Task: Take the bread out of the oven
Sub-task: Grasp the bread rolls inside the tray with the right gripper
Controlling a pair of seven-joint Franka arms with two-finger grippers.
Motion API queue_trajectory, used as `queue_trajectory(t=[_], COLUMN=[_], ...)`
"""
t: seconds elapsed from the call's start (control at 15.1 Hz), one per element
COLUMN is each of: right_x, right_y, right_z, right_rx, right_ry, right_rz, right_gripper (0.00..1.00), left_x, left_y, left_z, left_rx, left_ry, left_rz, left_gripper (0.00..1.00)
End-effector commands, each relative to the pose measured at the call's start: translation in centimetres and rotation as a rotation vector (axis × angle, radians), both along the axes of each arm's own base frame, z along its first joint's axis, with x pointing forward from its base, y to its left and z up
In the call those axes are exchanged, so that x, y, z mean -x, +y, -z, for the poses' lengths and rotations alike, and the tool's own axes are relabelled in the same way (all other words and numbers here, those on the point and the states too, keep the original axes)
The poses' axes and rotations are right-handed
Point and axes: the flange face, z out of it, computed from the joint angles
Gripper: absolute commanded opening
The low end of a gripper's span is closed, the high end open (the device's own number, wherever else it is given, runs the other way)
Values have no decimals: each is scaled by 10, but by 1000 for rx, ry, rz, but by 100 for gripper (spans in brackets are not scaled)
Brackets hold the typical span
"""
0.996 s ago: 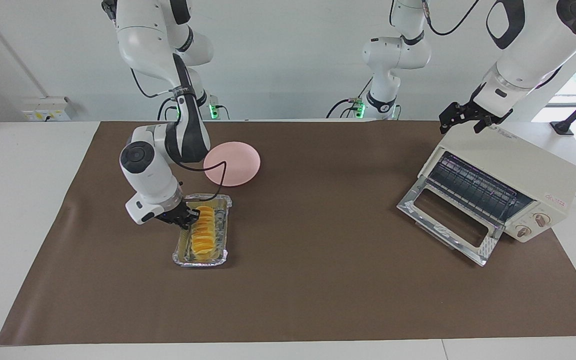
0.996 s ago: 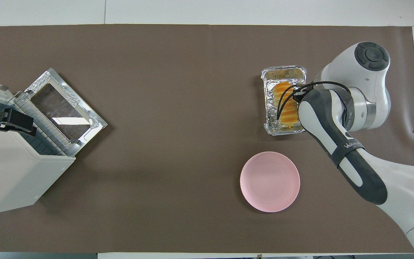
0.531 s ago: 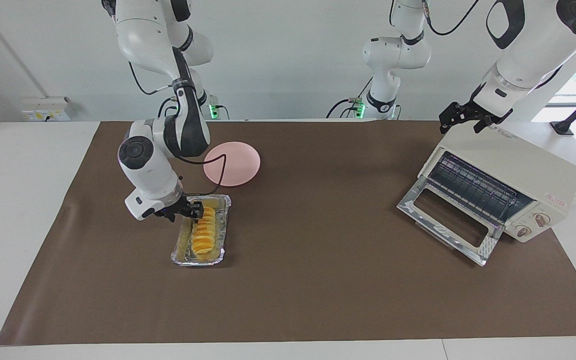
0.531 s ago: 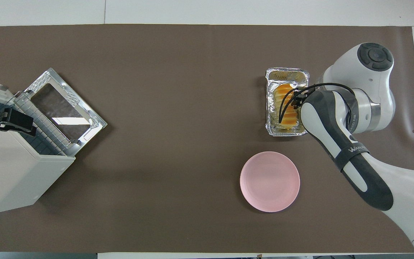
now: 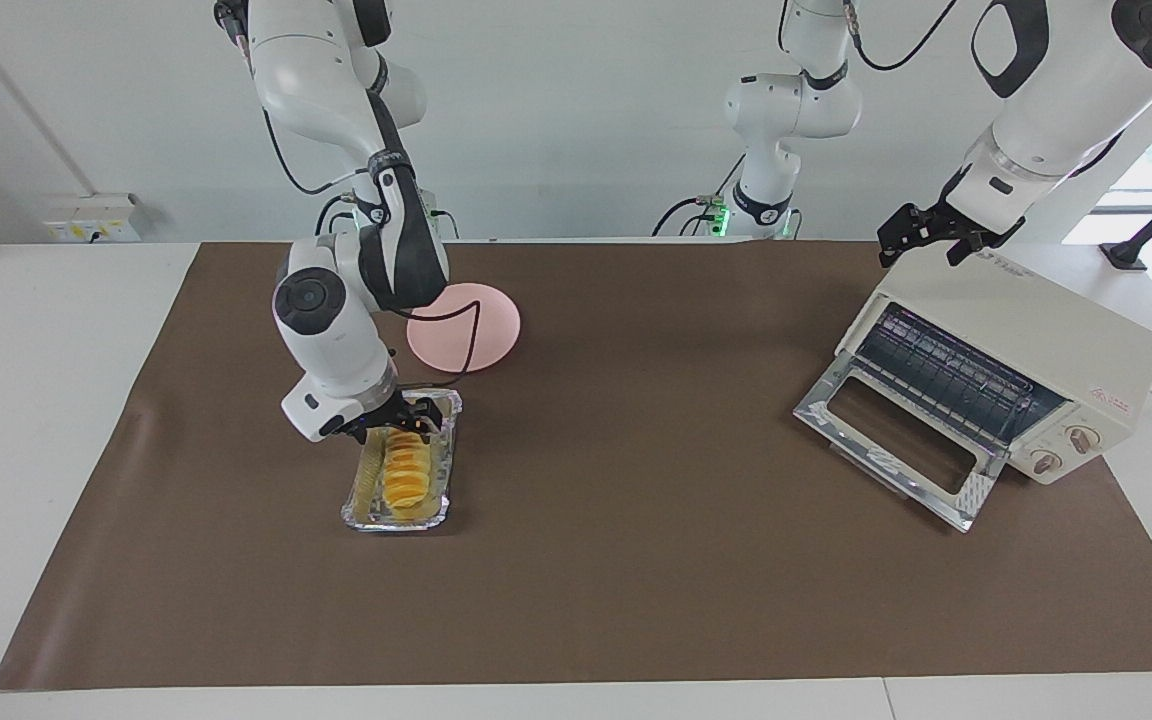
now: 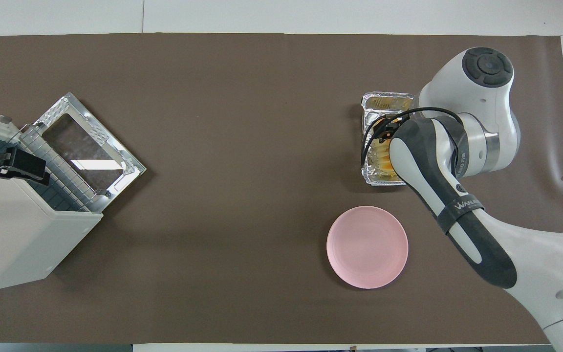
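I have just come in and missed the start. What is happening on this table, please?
The bread is already out of the oven, whose door hangs open. It lies in a foil tray on the table, beside a pink plate. The right gripper is open just above the bread. The left gripper waits open over the oven's top.

1. The white oven [image 6: 22,244] sits at nine o'clock on the bench [image 6: 242,122], its door open.
2. The pink plate [image 6: 367,253] sits near five o'clock.
3. The foil tray [image 6: 377,105] at two o'clock holds the bread [image 6: 381,164], partly under the right arm.
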Motion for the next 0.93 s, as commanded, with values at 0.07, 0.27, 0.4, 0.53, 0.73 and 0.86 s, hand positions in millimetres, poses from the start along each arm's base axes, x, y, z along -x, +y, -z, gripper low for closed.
queue_trajectory(t=[0.07,0.27,0.4,0.53,0.73,0.86], right_x=[-2,-2,-1,0,3,4], right_y=[-4,13,21,17,17,20], right_z=[15,24,26,33,37,37], right_rx=[19,20,20,18,17,18], right_ry=[-28,-41,-47,-62,-67,-61], right_rz=[6,32,36,35,32,35], right_gripper=[98,96,96,92,45,0], left_x=[5,5,5,5,5,5], left_y=[4,4,4,4,4,4], left_z=[-4,-4,-4,-4,-4,-4], left_rx=[-15,-15,-15,-15,-15,-15], left_ry=[-19,-19,-19,-19,-19,-19], left_rz=[2,0,0,0,0,0], left_gripper=[100,100,100,100,100,100])
